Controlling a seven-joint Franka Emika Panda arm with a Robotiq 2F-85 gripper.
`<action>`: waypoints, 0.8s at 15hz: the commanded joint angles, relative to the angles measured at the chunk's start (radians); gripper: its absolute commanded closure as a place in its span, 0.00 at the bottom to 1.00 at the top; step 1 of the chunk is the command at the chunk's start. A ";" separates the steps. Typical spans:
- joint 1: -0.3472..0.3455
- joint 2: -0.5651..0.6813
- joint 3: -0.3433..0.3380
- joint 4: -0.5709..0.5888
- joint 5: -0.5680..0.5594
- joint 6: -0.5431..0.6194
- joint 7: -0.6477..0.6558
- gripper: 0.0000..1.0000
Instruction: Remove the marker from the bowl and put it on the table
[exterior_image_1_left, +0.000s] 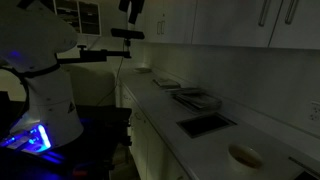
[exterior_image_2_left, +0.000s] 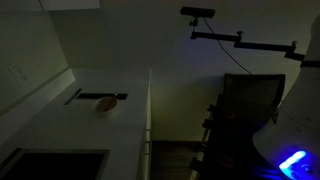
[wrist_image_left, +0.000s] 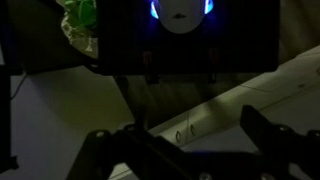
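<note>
The scene is very dark. The table is the largest thing, a long pale countertop with the bowl standing on it. The white robot arm, with a blue light low on its body, stands well apart from the bowl, beyond the table's edge in both exterior views. Two dark trays lie on the table on either side of the bowl. The bowl is small, round and pale. In an exterior view the marker, a thin dark stick with a reddish end, is in the bowl. In the wrist view the gripper shows its two dark fingers wide apart, and nothing is seen between them. The bowl is not visible in that view.
</note>
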 joint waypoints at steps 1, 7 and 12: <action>0.011 0.002 -0.007 0.002 -0.004 -0.002 0.006 0.00; 0.011 0.002 -0.007 0.002 -0.004 -0.002 0.006 0.00; 0.005 0.078 -0.008 0.021 0.007 0.063 0.014 0.00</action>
